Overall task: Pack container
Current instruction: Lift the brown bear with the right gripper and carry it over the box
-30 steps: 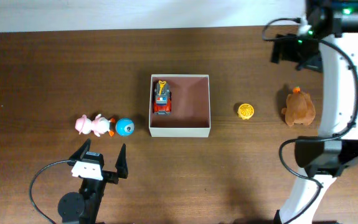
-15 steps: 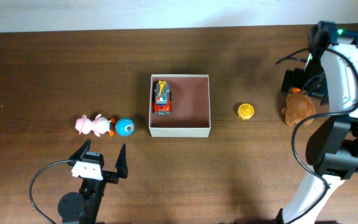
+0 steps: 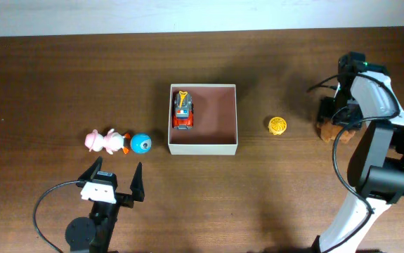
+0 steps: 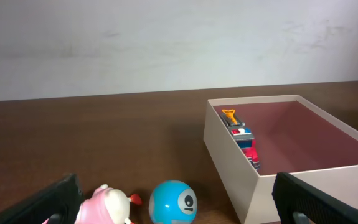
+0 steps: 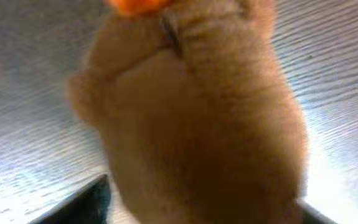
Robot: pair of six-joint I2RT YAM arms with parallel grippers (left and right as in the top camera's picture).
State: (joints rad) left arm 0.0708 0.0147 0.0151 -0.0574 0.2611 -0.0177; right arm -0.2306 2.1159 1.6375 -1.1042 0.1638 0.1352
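The container (image 3: 203,147), a white-walled square box with a pinkish-brown inside, stands mid-table with a red toy truck (image 3: 183,111) in its left part. It also shows in the left wrist view (image 4: 228,155), with the truck (image 4: 244,137). My right gripper (image 3: 336,116) is down over a brown plush toy (image 3: 326,131) at the right. In the right wrist view the plush (image 5: 197,112) fills the frame between the spread fingers (image 5: 203,208). My left gripper (image 3: 115,176) is open and empty near the front left.
A pink pig toy (image 3: 100,141) and a blue ball toy (image 3: 141,143) lie left of the container, just ahead of my left gripper. A small yellow toy (image 3: 277,126) lies between the container and the plush.
My right arm has moved from above the back right of the table and come down over the brown plush toy. The left arm and the other toys have not moved.
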